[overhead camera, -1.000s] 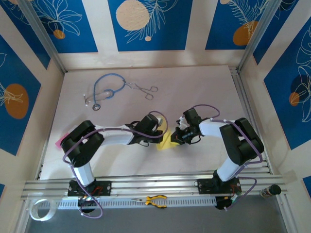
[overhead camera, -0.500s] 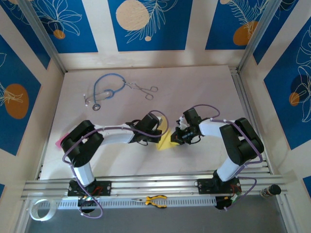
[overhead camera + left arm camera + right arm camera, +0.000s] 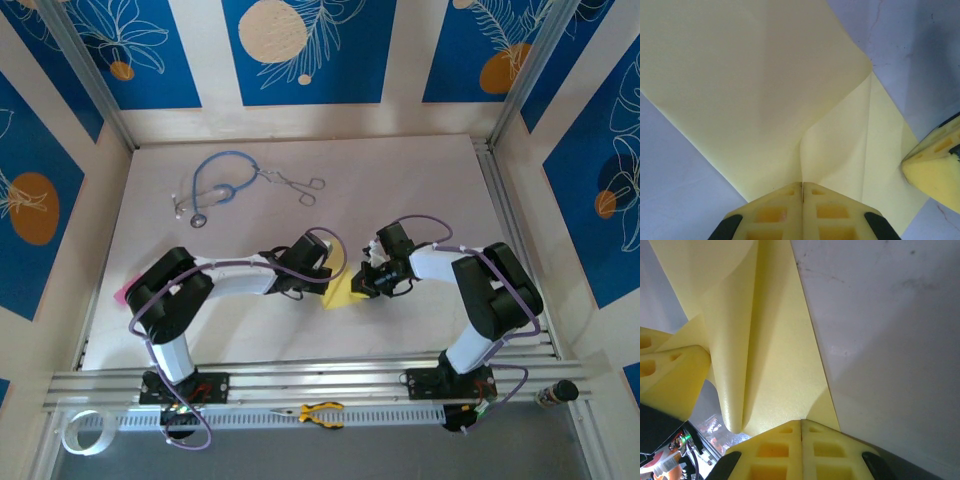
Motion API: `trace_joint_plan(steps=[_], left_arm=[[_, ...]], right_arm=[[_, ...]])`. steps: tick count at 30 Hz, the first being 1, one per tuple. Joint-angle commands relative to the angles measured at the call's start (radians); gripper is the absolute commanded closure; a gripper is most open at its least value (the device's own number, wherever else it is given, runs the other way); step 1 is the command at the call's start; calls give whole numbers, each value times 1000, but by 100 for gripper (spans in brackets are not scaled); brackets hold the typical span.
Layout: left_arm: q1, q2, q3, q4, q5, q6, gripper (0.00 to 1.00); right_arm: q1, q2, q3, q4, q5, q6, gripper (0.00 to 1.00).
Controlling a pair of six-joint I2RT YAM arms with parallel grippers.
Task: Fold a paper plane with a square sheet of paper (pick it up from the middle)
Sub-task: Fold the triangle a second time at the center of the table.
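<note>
Top view, paper: the square sheet of paper (image 3: 341,292) is held between both grippers, at 6 o'clock from the centre of the table (image 3: 420,190).
Top view, change: the left gripper (image 3: 326,282) is nudged slightly toward 9 o'clock. The right gripper (image 3: 369,283) is unmoved.
Left wrist: jaws are pressed together, clamped on the sheet's edge. The paper bulges toward 12 o'clock.
Right wrist: jaws are together, pinched on the sheet. A soft roll is seen at 10 o'clock.
Meaning: the fold is judged barely advanced, with no crease pressed flat yet.
</note>
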Motion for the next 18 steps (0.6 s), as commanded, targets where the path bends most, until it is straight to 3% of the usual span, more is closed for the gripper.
trace_joint_plan(steps=[1,18], left_arm=[[12,9,18,-14,-16,19,95],[13,27,35,-31,-34,23,95]], right_arm=[[5,33,3,-42,27,1,100],[6,36,3,-44,25,-4,100]])
